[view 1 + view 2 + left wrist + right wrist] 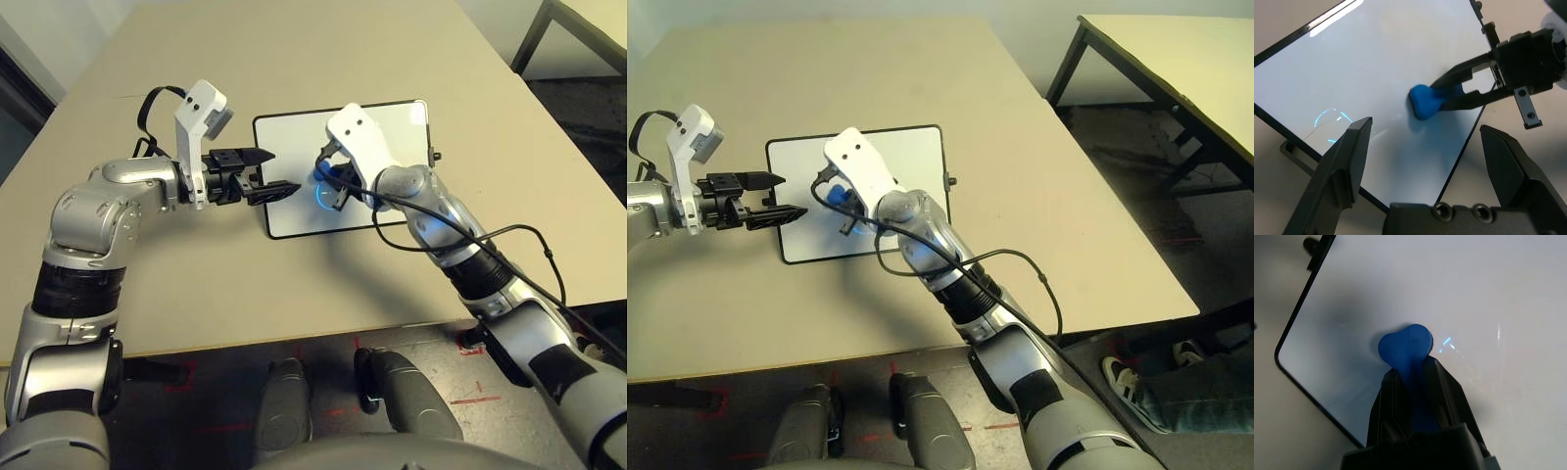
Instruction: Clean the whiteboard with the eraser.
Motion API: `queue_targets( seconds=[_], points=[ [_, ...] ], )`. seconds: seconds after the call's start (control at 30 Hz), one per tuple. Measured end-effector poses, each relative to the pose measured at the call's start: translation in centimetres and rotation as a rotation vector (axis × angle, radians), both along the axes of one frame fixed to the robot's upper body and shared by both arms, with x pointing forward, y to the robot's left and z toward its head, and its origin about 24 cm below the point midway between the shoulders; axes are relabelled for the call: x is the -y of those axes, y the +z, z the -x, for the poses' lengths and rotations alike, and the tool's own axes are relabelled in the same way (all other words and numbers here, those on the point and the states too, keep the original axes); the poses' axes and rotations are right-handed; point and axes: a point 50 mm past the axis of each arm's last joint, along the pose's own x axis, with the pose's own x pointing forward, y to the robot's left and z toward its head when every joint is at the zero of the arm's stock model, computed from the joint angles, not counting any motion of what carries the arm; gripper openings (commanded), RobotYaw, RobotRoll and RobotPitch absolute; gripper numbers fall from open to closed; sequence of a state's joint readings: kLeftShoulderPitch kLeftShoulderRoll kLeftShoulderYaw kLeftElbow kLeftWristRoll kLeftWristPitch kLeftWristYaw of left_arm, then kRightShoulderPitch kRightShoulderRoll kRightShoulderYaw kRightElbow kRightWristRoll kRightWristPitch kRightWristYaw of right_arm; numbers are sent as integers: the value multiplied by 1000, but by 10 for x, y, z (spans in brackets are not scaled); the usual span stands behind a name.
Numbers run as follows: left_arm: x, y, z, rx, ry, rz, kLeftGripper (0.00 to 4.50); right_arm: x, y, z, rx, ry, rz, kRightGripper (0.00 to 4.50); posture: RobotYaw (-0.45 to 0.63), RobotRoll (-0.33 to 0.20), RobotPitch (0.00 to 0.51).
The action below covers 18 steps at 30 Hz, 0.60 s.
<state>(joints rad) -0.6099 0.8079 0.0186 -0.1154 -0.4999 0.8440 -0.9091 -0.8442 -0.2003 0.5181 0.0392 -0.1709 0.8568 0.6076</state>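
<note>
Two fingers of my right gripper (1411, 366) are closed on the eraser (1405, 347), squeezing it from either side, with its rounded blue end sticking out past my fingertips. I have the eraser down at the whiteboard (284, 142), over the inner part of its surface and well inside the black frame (1299, 308). Whether its whole underside sits flat I cannot tell.

Around it the surface looks mostly white. I see no bold red scribble on the parts in view; a faint thin line (1315, 131) shows near the bluish glare (1325, 116), and I take it for a leftover trace of ink. The glare is only reflected light, so no rubbing will shift it. My judgement is that the wiping is well along, perhaps close to finished, though my right arm (431, 211) covers part of the board and could hide a mark. What is left, I think, is a pass over that trace, a check under my arm, and then setting the eraser down.

Farther out, my left gripper (285, 170) stands wide open and empty above the board's left side, free to steady it should it slide. The board lies on the table (196, 294); beyond the table's edge is a person's shoe (1129, 384).
</note>
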Motion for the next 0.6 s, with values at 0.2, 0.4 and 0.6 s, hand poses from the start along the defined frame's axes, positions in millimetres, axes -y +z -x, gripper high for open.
queue_targets(
  seconds=[0.2, 0.4, 0.6],
  points=[
    [1, 0, 0, 0, 0, 7, 4500, 1, 3, -6, 12, -9, -3, 562, -38, 0, 135],
    [2, -1, 0, -1, -2, 11, 4500, 16, 22, -23, 83, -110, -60, 562, -39, 0, 131],
    [3, -1, 0, 0, -4, 15, 4500, 22, 29, -22, 65, -151, -134, 562, -14, 0, 127]
  ],
)
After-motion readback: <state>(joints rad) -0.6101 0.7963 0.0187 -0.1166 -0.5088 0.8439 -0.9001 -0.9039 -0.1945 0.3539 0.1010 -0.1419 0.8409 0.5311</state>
